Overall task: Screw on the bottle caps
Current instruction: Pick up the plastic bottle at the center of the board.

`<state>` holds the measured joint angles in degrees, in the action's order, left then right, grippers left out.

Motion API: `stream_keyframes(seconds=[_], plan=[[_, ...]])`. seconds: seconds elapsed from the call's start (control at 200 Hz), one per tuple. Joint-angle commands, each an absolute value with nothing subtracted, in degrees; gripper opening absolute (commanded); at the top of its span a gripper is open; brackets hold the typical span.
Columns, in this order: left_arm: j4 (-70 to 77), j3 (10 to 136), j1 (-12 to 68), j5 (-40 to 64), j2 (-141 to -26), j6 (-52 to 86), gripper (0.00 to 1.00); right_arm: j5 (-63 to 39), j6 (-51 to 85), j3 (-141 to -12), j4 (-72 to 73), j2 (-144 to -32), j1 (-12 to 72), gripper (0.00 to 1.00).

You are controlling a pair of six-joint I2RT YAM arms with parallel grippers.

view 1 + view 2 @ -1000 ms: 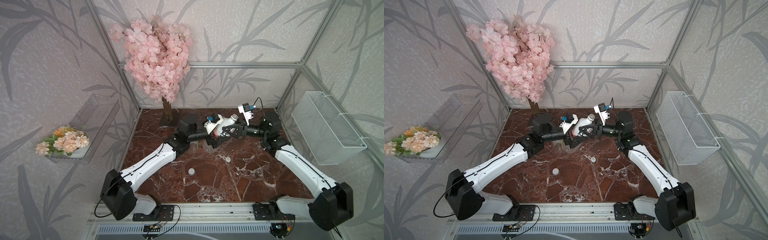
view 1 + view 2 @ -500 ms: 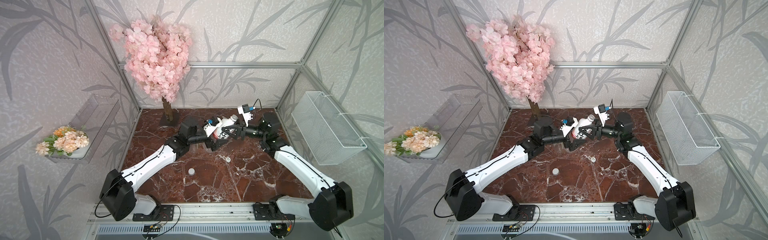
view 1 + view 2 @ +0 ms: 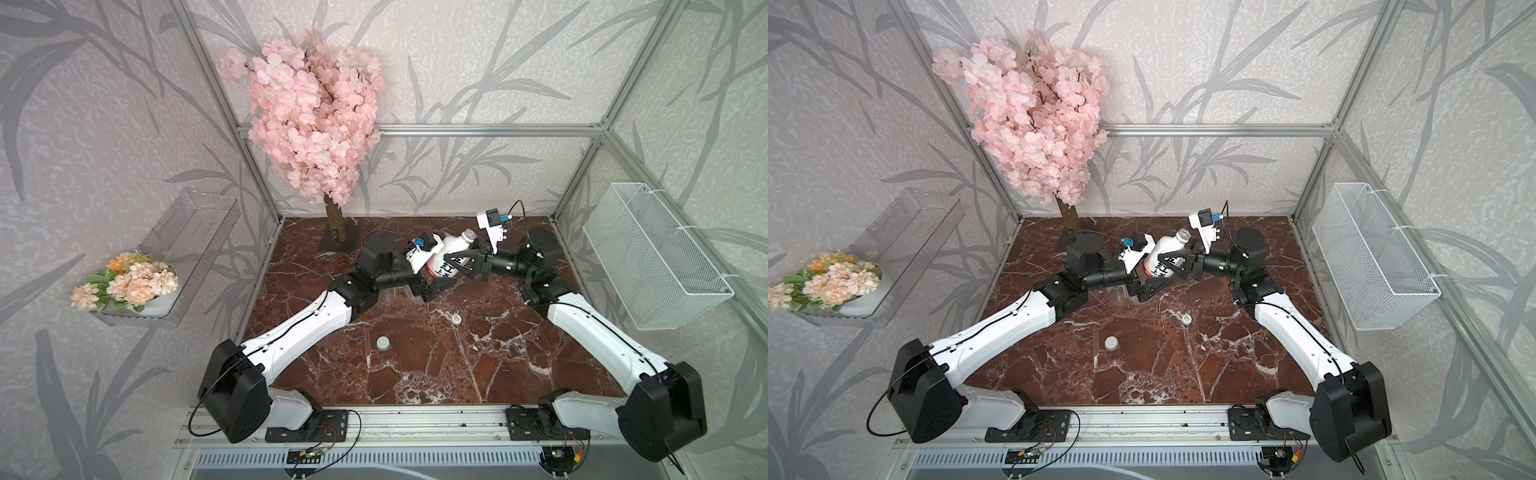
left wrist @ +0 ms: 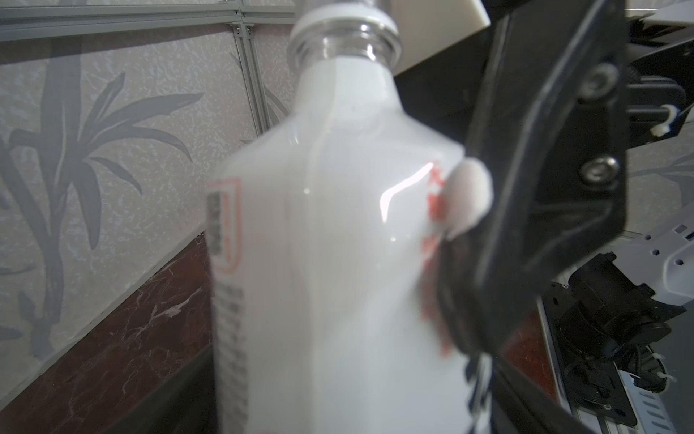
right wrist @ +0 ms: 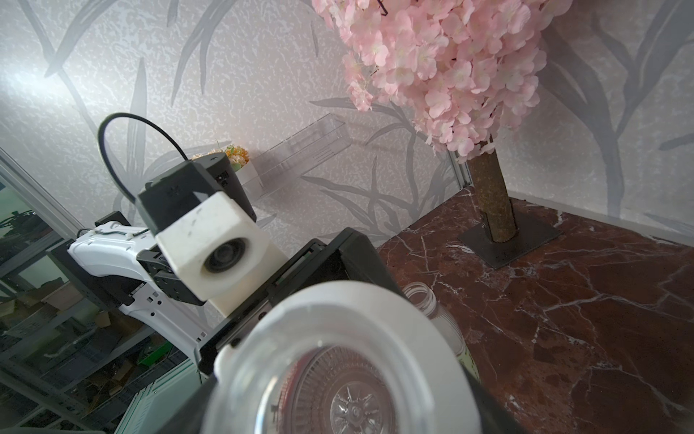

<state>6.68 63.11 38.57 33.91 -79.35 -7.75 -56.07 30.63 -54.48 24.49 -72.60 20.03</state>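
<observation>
While plain cap [image 3: 382, 342] and printed cap [image 3: 456, 318] lie loose on the surface [image 3: 415, 374] | left jaws wide apart at base of white bottle [image 3: 444, 251] | right jaws clamped mid-body, bottle tilted aloft | I judge it light, slick, squashy: hold body gently.

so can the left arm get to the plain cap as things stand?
Likely yes: left gripper is open, plain cap lies alone on bare marble; right gripper holds the white bottle farther back.
</observation>
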Motion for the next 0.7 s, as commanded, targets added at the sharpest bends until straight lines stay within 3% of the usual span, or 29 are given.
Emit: stream_keyframes(seconds=[0.0,0.195,0.48,0.695], plan=[[5.36,63.76,38.68,34.66,-81.36,-7.30,1.00,-59.23,33.80,-54.82,30.76,-71.18,20.83,0.63],[5.81,63.68,38.67,34.24,-81.75,-7.38,0.99,-60.29,34.54,-54.74,31.55,-71.37,21.41,0.63],[2.52,65.72,38.69,35.28,-83.03,-8.43,0.76,-60.64,34.64,-54.59,31.46,-71.63,21.75,0.63],[1.29,66.01,38.71,34.39,-82.88,-8.53,0.73,-60.29,34.80,-54.05,31.70,-71.20,21.84,0.66]])
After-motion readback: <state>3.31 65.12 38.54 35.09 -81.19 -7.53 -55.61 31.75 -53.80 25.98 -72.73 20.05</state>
